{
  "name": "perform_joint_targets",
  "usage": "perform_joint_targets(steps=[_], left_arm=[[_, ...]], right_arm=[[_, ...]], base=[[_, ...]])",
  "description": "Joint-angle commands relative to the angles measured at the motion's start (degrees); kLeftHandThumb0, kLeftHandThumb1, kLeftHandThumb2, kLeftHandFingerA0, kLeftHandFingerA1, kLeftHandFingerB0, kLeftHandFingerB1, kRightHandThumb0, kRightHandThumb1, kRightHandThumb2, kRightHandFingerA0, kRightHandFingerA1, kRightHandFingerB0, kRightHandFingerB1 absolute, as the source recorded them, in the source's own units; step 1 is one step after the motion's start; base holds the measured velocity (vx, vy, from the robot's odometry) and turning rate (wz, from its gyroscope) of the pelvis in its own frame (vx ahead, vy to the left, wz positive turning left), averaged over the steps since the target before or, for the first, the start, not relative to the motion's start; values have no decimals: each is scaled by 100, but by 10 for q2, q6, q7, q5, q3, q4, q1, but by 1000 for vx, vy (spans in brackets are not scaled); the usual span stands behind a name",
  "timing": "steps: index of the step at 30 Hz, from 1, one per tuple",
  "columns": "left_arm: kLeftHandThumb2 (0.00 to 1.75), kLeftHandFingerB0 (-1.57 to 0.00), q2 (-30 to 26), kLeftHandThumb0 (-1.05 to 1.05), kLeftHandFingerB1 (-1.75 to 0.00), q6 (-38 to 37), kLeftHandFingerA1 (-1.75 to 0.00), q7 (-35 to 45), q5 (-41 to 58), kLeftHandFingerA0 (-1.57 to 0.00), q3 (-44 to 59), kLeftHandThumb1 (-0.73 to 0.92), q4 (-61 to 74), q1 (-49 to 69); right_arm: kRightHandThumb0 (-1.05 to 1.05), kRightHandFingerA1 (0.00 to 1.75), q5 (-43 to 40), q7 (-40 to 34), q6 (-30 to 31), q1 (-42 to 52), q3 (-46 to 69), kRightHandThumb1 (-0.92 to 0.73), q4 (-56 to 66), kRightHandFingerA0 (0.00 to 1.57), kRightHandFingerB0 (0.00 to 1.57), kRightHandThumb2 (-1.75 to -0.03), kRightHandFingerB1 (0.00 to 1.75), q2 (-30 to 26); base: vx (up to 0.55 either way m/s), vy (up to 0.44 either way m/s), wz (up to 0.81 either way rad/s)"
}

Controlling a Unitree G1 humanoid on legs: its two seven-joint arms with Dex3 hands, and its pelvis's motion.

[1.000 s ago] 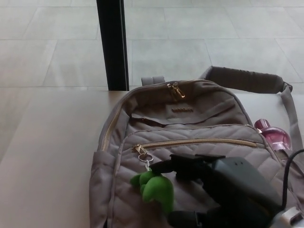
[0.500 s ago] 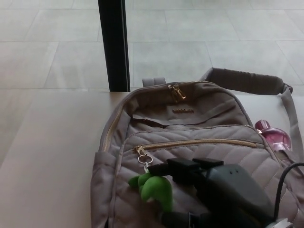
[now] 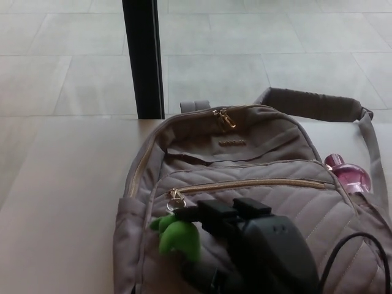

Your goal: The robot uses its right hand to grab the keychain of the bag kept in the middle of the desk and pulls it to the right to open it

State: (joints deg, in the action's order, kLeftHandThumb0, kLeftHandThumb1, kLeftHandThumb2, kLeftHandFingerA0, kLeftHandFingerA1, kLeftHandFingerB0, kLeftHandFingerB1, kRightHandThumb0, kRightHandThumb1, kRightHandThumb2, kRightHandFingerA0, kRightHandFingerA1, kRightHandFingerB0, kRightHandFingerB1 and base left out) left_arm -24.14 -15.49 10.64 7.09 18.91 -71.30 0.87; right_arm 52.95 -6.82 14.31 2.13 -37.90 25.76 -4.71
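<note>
Pale desk (image 3: pixel 67 202) holds the grey bag (image 3: pixel 245 165) mid-surface. Right hand (image 3: pixel 245 236) reaches in from lower right, fingers (image 3: pixel 211 214) touching the green keychain (image 3: pixel 177 236) by the closed zipper (image 3: pixel 251 184); grip unclear.

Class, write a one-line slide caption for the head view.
Right hand reaches the green keychain on the grey backpack's closed front zip.
</note>
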Motion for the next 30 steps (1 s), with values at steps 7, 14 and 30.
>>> perform_joint_targets(steps=[7, 14, 30], left_arm=[[63, -58, 0, -76, -43, -22, -53, 2, -1, -67, 0, 76, -1, 2], [64, -58, 0, -78, -44, -31, -56, 11, 0, -68, 1, 78, 1, 9], [65, -56, -1, -76, -43, -28, -55, 10, -4, -67, -3, 80, 2, 11]], right_arm=[[-45, 143, 105, -100, -41, 23, -15, -41, -94, 132, 83, -91, 84, -38], [-30, 175, 98, -93, -44, 34, 18, -44, -85, 111, 93, -107, 108, -35], [-34, 175, 105, -76, -45, 59, 33, -42, -72, 100, 79, -131, 152, -8]], base=[[0, 0, 0], [0, 0, 0], [0, 0, 0]])
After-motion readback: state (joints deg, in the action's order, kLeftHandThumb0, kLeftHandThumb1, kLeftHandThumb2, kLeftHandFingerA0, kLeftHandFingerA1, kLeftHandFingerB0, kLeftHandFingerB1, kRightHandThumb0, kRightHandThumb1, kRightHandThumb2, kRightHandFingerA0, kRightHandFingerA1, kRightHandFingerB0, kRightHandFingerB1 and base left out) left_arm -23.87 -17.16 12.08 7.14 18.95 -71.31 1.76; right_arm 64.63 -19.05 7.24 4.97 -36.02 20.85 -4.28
